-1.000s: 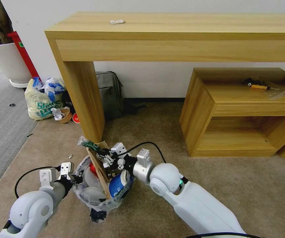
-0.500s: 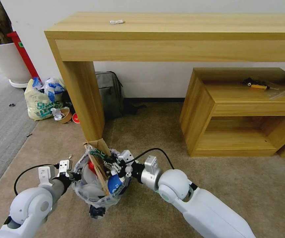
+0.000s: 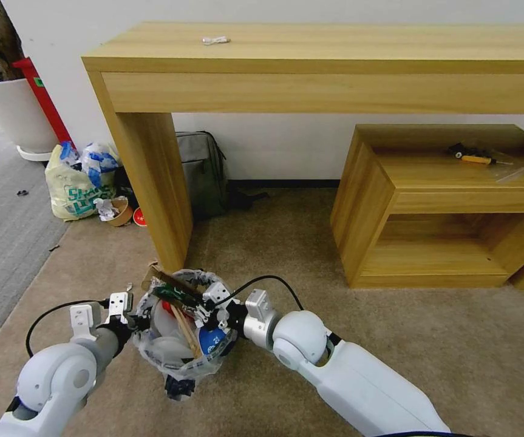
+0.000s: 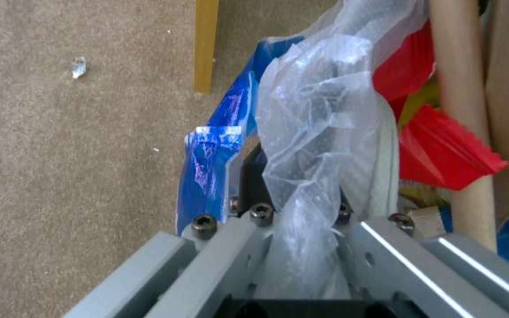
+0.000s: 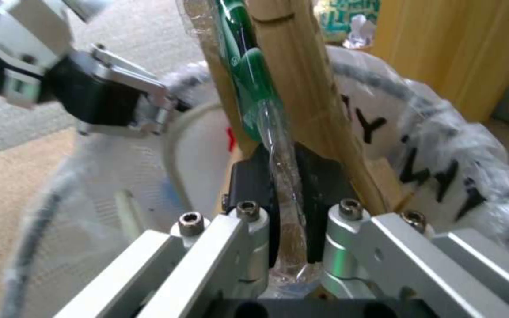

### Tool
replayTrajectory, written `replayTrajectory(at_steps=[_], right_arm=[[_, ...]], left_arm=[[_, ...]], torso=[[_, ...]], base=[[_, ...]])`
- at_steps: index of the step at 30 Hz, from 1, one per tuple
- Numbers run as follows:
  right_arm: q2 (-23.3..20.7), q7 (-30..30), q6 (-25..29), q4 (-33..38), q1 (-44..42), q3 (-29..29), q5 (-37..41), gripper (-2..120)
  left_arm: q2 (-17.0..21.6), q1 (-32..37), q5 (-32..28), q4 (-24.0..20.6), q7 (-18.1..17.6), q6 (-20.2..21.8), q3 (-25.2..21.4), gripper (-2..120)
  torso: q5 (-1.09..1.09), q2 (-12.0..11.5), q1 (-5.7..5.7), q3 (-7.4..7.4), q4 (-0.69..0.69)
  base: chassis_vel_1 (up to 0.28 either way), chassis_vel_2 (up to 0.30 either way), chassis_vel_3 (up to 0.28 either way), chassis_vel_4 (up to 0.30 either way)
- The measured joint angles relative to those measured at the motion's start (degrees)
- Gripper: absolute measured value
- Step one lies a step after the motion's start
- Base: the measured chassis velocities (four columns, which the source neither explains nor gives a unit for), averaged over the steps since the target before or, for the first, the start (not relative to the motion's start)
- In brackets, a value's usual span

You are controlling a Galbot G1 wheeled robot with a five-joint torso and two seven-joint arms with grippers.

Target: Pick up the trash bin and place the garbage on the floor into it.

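Head view: bin [image 3: 183,358] sits on the floor [image 3: 468,340], just before the desk leg [image 3: 152,188]. Left claw [image 3: 133,320] is clenched on the bin's bag rim [image 4: 313,145]. Right claw [image 3: 204,308], over the bin mouth, grasps a clear green-printed wrapper [image 5: 248,84] beside a wooden stick [image 5: 301,88]. Cups and red litter lie inside.

The desk leg [image 3: 155,188] stands just behind the trash bin [image 3: 180,331]; open carpet [image 3: 444,340] lies clear to the right, between bin and low shelf [image 3: 365,206].
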Motion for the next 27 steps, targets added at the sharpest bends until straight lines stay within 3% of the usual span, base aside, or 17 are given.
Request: replayTrajectory(at_steps=[7, 13, 19, 20, 27], right_arm=[[0.51, 1.42, -0.47, -0.76, 0.77, 0.06, -1.54, 9], [-0.58, 3.29, -0.34, 0.87, 0.04, 0.20, -1.69, 34], [-0.93, 4.49, 0.03, 1.83, -0.20, 0.41, -1.45, 47], [-0.81, 5.03, 0.27, 2.31, -0.20, 0.68, -1.10, 55], [-0.57, 6.28, 0.41, 3.72, 0.69, 1.22, 1.09, 80]], left_arm=[[-0.06, -0.14, -0.07, -0.20, 0.02, 0.00, -0.01, 0], [-0.09, 0.07, -0.16, -0.23, 0.05, 0.00, -0.51, 0], [-0.43, 0.06, -0.12, -0.07, 0.07, 0.00, -0.51, 0], [-0.61, 0.00, -0.01, 0.12, 0.07, 0.00, -0.46, 0], [-1.01, 0.05, 0.35, 0.58, 0.17, 0.00, -0.49, 0]], torso=[[0.00, 0.00, 0.00, 0.00, 0.01], [0.00, -0.01, 0.00, 0.00, 0.00], [0.00, 0.00, 0.00, 0.00, 0.00], [0.00, 0.00, 0.00, 0.00, 0.00], [0.00, 0.00, 0.00, 0.00, 0.01]], base=[[0.000, 0.000, 0.000, 0.000], [0.000, 0.000, 0.000, 0.000], [0.000, 0.000, 0.000, 0.000], [0.000, 0.000, 0.000, 0.000], [0.000, 0.000, 0.000, 0.000]])
